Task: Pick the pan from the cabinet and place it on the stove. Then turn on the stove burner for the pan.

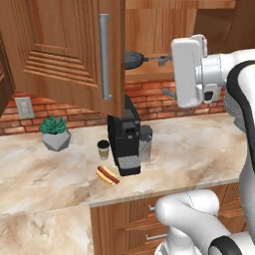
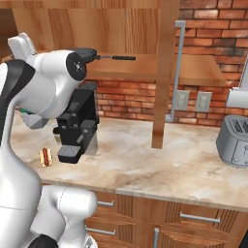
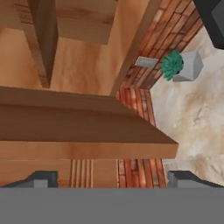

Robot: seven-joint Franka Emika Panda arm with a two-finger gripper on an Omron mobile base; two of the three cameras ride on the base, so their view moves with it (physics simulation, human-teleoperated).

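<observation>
The pan (image 1: 133,60) sits on the bottom shelf of the open cabinet (image 1: 60,55), its long thin handle (image 2: 116,57) pointing out toward three o'clock; it is likely rigid, fairly heavy and smooth, so I judge the handle near the bowl the surest hold. The gripper (image 3: 113,178) has its two tips spread apart and empty, facing the open cabinet door. Below lies a marble counter (image 1: 199,149) before brick, with coffee machine (image 1: 124,139), cup (image 1: 103,149), hot dog (image 1: 107,175), potted plant (image 1: 55,132) and toaster (image 2: 234,140).

We see a red brick wall (image 2: 213,29) behind the marble counter (image 2: 160,169); wooden drawers (image 2: 193,218) sit below that counter; two outlets (image 2: 190,101) are set in the brick above it.
</observation>
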